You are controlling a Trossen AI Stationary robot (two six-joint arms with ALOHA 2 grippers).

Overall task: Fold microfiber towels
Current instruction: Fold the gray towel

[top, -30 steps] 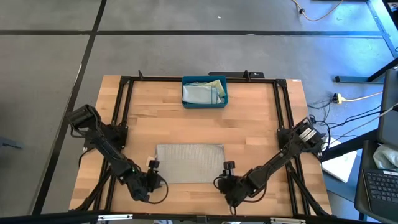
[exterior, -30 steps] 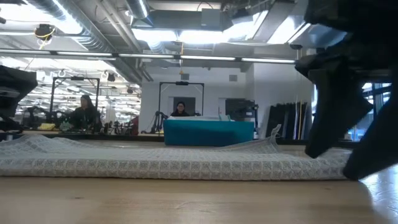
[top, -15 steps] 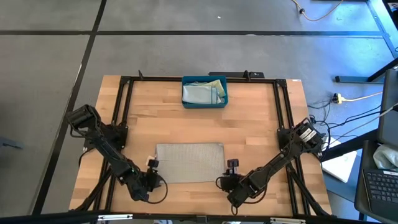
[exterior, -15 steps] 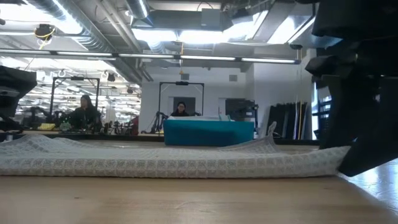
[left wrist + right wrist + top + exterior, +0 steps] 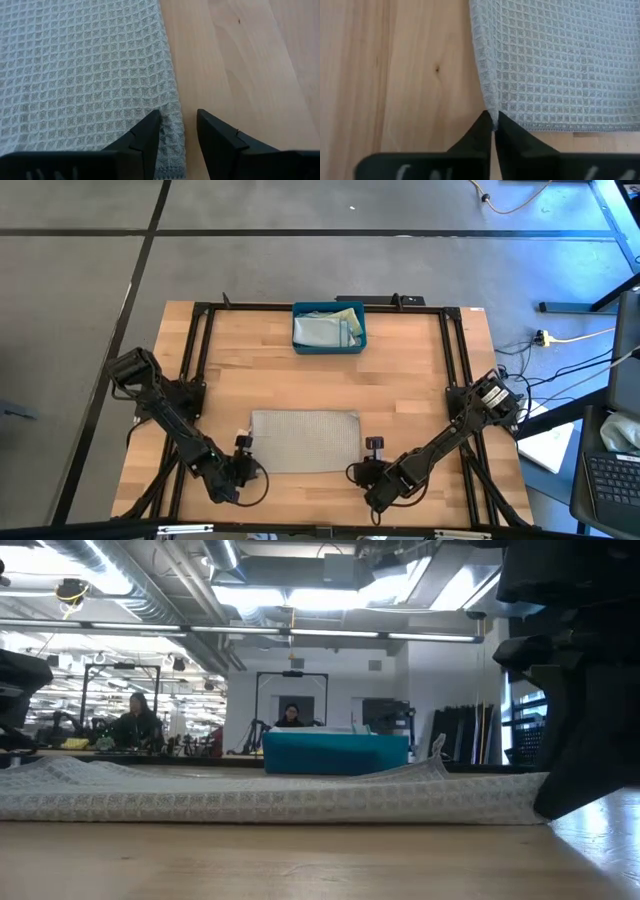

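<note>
Grey towel (image 5: pixel 304 441) flat near the counter's (image 5: pixel 400 380) front edge. Right hand (image 5: pixel 491 131), wide a second ago, has just pinched shut on the towel's front right corner. Left hand (image 5: pixel 178 131) straddles the front left corner, half open, gripping nothing. Lifting likely follows once it closes.

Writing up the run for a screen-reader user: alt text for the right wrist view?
The right gripper is shut on the corner edge of a pale grey waffle-weave towel lying flat on a light wooden table.
</note>
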